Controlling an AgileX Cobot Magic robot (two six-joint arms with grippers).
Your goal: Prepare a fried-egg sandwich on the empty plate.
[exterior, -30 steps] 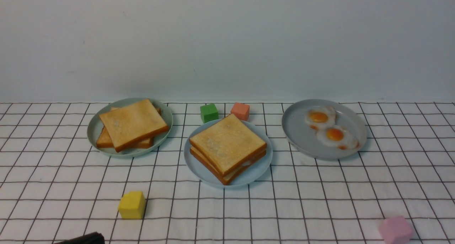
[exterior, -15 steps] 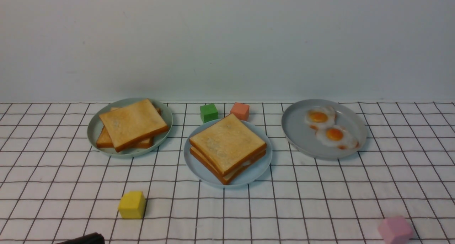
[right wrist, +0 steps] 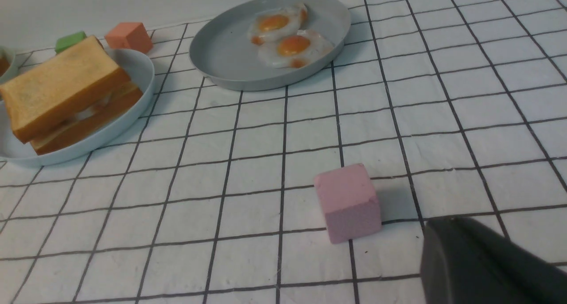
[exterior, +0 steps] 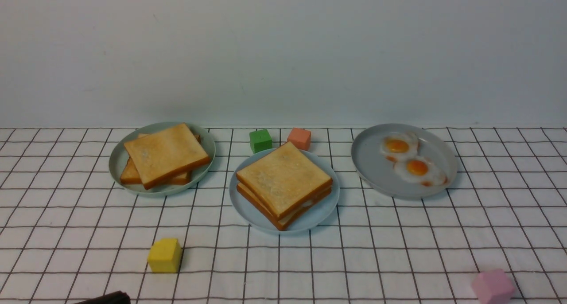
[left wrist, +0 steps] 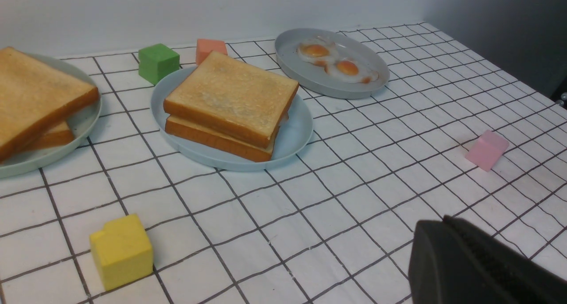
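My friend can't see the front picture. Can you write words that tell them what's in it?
An egg sandwich sits on a light-blue plate, between a plate of toast on the left and a grey plate of two fried eggs on the right.

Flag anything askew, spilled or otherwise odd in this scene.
Nothing spilled or damaged. Slightly askew: on the light-blue plate, the sandwich's top toast slice sits shifted off the bottom one, with a bit of egg white showing between.
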